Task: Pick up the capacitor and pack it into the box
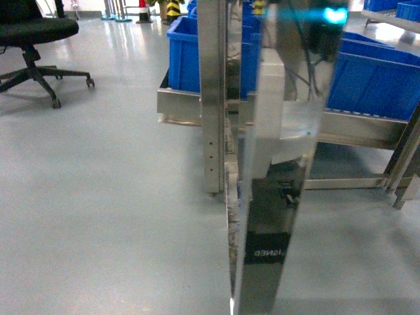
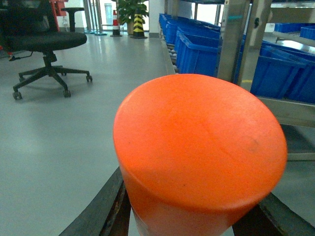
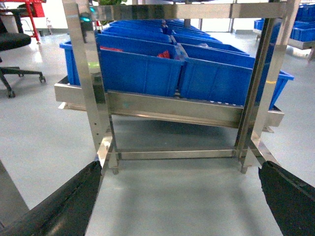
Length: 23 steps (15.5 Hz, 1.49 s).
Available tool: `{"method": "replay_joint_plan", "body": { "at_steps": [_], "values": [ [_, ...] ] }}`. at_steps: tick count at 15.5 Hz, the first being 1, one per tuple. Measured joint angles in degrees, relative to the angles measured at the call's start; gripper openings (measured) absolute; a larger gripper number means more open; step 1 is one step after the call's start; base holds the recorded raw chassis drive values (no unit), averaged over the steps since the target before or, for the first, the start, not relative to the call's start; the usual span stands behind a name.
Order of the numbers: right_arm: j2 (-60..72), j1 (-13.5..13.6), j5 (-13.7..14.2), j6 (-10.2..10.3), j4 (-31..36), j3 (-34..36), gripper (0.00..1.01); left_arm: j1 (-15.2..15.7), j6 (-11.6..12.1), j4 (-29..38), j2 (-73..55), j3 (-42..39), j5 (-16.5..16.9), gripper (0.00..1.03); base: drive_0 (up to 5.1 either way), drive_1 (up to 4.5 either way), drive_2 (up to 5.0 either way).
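1. One capacitor (image 2: 197,147) fills the left wrist view, this side of the steel rack (image 3: 167,105). It is a smooth, bright orange cylinder with a flat, rounded-edged end face turned to the camera and a few faint scuffs.
2. The left gripper (image 2: 187,219) is clenched on it: two dark fingers (image 2: 98,209), one against each side of the cylinder.
3. The right gripper (image 3: 177,206) is spread wide in front of the rack, its two black fingers (image 3: 64,204) at the lower corners of its view with only grey floor (image 3: 172,196) between them.
4. In the head view, one shiny rack upright (image 1: 262,197) stands very close and blocks the middle.
5. On the rack's low shelf sit two blue bins (image 3: 140,71) side by side in front, with more rows behind; I cannot count those.
6. One black office chair (image 2: 44,42) stands on the floor well left of the rack.
7. Beyond the rack's far end stand one yellow-and-black striped post (image 2: 139,22) and one red-and-white cone (image 2: 116,22).
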State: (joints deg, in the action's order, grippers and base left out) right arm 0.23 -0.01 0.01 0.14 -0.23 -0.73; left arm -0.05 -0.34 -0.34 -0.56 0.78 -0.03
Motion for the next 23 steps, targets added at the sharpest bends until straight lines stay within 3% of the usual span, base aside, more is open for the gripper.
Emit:
{"method": "replay_joint_plan", "body": {
  "at_steps": [23],
  "values": [
    [0.02, 0.00, -0.02, 0.00, -0.11, 0.00, 0.98, 0.00, 0.35, 0.02, 0.00, 0.00, 0.04, 0.44, -4.9, 2.27, 2.7]
  ]
}}
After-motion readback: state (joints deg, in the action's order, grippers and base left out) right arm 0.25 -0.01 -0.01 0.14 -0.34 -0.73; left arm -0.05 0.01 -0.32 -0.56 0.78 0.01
